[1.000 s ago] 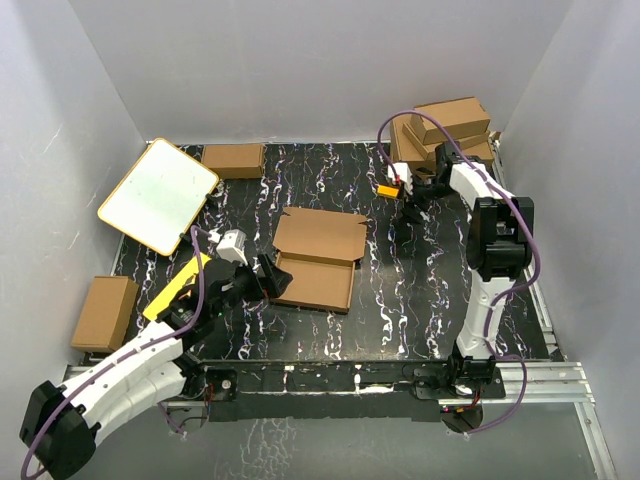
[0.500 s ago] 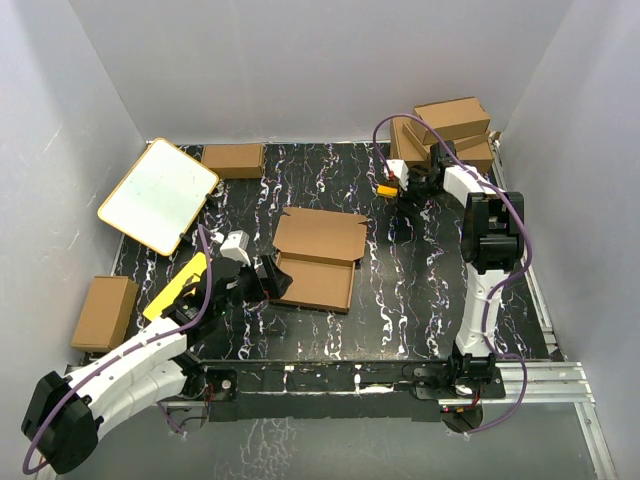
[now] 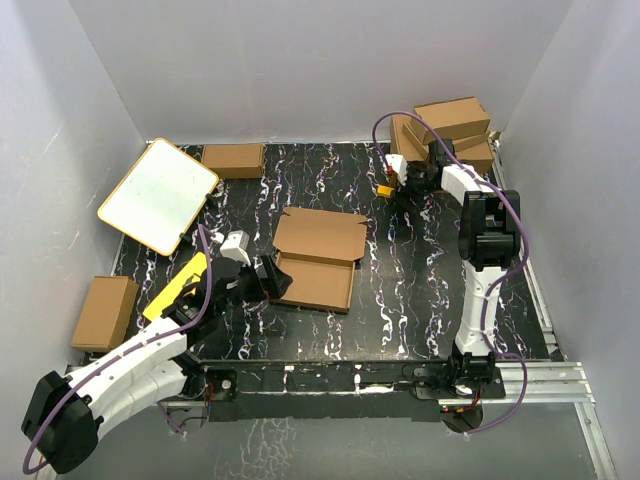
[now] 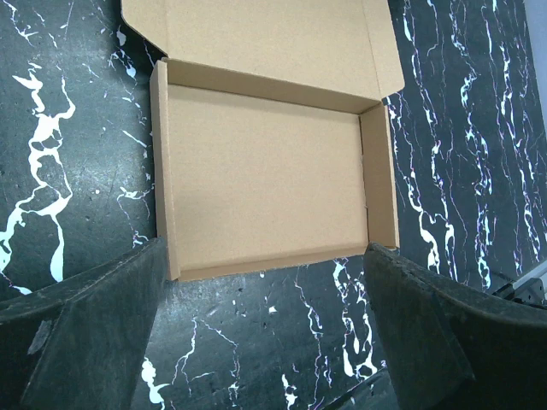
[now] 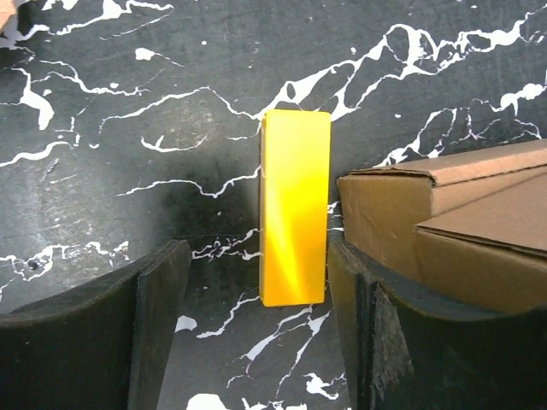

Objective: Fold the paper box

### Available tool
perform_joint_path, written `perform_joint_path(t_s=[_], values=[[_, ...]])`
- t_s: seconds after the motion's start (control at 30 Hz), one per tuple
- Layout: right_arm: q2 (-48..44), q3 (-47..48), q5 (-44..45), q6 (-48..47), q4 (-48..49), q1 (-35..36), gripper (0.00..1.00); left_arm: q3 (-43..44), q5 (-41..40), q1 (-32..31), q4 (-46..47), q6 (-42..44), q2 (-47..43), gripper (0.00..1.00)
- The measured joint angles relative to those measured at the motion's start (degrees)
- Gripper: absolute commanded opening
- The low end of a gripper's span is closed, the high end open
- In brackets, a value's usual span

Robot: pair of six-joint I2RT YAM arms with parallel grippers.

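1. Since its lid is not yet folded down, the paper box (image 4: 265, 171) is listed as an open tray, lying flat on the bench (image 4: 51, 171) just ahead of the left fingers (image 4: 77, 333).
2. Left fingers: spread wide, nothing held; the tray's near wall is seen between them.
3. Long axis: laid across, from one left finger toward the other; the lid flap is spread beyond the far wall.
4. Right fingers (image 5: 94, 333): parted either side of a yellow block (image 5: 295, 205), not clamped; well apart from the box.
5. Nearer arm: left, judged better placed for the lid.
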Motion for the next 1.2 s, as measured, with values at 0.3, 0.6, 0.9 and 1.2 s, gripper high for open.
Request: perform_joint_path(t_s=[0.3,0.6,0.9,1.2], values=[[0.44,0.57,0.46,-0.22,-0.15,0.02,0.54,0.00,0.02,0.00,-0.33,0.00,0.13,0.95],[-0.26,-0.52,-2.64,-5.70,-3.08,0.00,0.52,0.00,-0.42,0.00,-1.22,0.00,-0.37,0.95],[-1.31,-3.30,-1.97,7.72,2.60,0.04,0.64,0.00,-0.39,0.00,-1.36,-0.11,-0.68,0.95],[-1.38,-4.37,0.59,16.50,5.92,1.18,0.67,0.00,-0.37,0.00,-1.55,-0.24,-1.09,0.95]])
